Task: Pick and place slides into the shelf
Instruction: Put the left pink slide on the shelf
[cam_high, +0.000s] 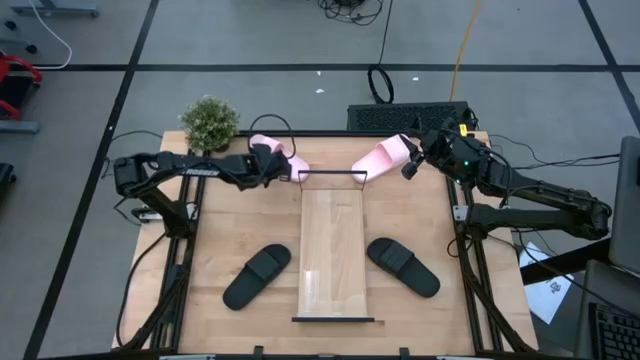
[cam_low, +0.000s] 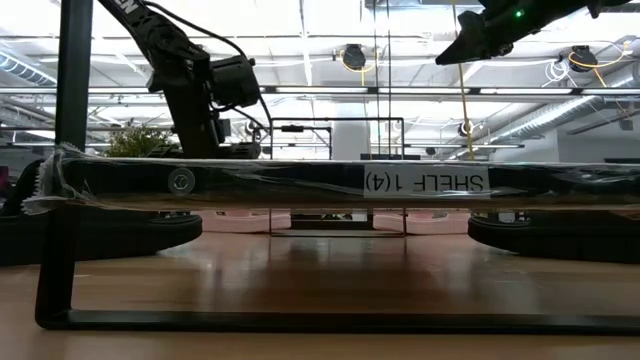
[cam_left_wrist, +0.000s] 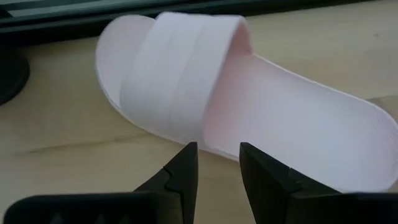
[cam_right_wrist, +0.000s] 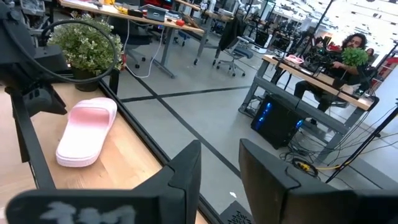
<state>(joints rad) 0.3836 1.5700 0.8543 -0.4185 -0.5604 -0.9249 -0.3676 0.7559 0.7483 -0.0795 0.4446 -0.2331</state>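
Grey floor crossed by dark lines surrounds a pale wooden desk, seen from above; at its far left corner a small potted plant stands; the left gripper is reached in from the left, and its fingers are parted by a narrow gap with nothing between them, just short of the near edge of a pink slide that lies flat on the desk directly ahead of them; a black slide is seen well away from those fingers, on the near left part of the desk; the shelf lies along the middle of the desk, its board bare, between the two arms; a second black slide lies to its right; a second pink slide is seen beside the right gripper, at the shelf's far right corner; whether it is touched cannot be told; the right fingers are likewise slightly apart and grasp nothing, raised above the desk in the low view and pointed past the desk's edge toward the room.
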